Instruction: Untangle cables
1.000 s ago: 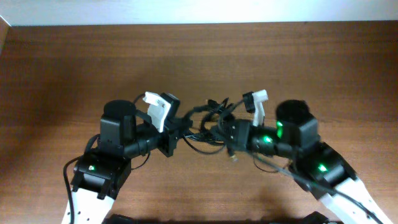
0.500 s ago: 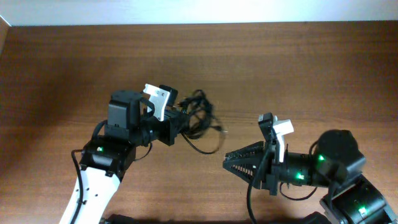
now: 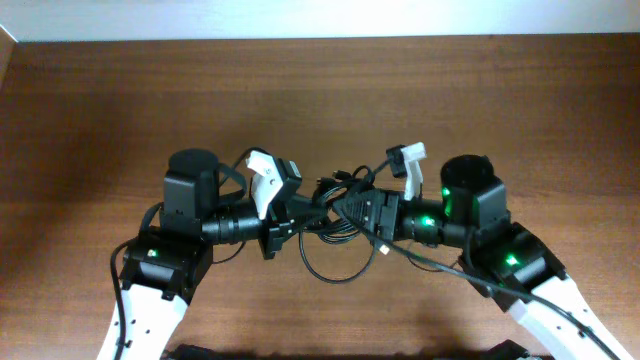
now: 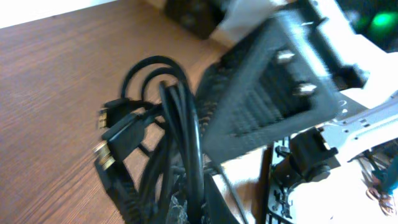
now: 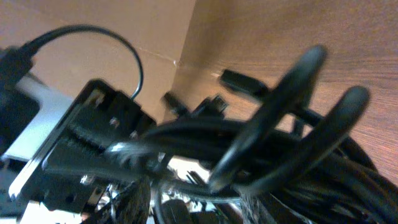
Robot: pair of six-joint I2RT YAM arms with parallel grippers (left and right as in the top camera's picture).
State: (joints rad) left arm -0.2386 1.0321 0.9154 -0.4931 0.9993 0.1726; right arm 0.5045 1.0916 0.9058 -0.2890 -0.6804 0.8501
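1. While both arms meet at mid-table, the cables form one knot between them, with a loop sagging toward the near edge; nothing is separated yet.
2. The left gripper is clamped on them; whether the right gripper grips, I cannot tell.
3. Underneath is a brown wooden table, with a pale wall at the far edge.

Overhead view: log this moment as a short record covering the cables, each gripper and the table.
cables: tangled black bundle between both grippers
loop: one strand curving out toward the arm bases
plug ends: metallic tips sticking out of the bundle
left gripper: closed on the bundle
right gripper: at the bundle, grip unclear
table: brown wood
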